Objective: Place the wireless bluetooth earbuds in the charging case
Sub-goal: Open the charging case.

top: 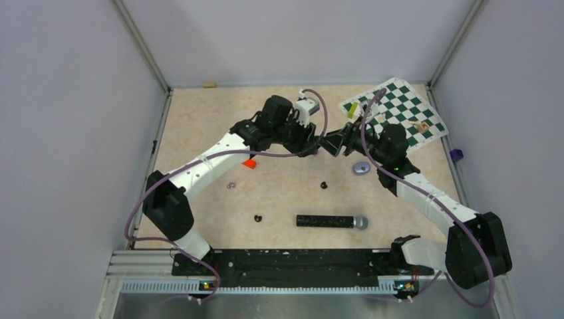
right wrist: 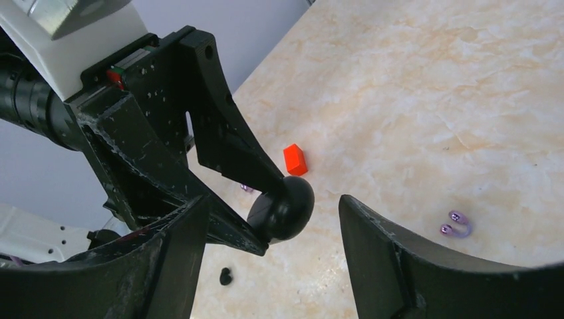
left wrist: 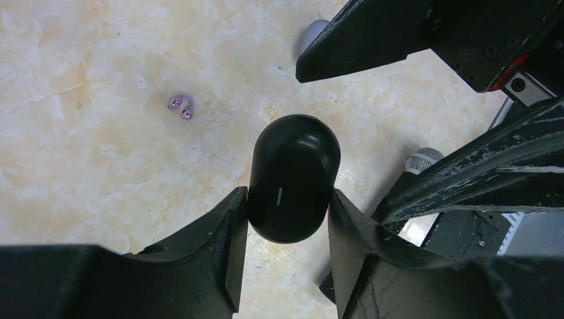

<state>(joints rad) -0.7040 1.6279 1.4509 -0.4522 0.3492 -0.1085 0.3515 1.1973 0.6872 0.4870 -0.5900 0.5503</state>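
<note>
My left gripper [left wrist: 288, 212] is shut on the charging case [left wrist: 292, 176], a glossy black oval pod held above the table with its rounded end sticking out past the fingertips. In the right wrist view the case [right wrist: 287, 205] hangs between the spread fingers of my right gripper [right wrist: 273, 207], which is open, with a gap on the right side. Both grippers meet at mid-table, left [top: 311, 145] and right [top: 338, 143]. One tiny black earbud [top: 324, 185] lies just in front of them, and another earbud [top: 258, 218] lies nearer the left; one earbud [right wrist: 226, 276] shows below the case.
A red block [top: 249, 163] and small purple rings [top: 231, 185] lie left of centre. A grey-blue disc [top: 361, 169] sits under the right arm. A long black microphone [top: 331, 221] lies near the front. A green chessboard [top: 394, 116] covers the far right corner.
</note>
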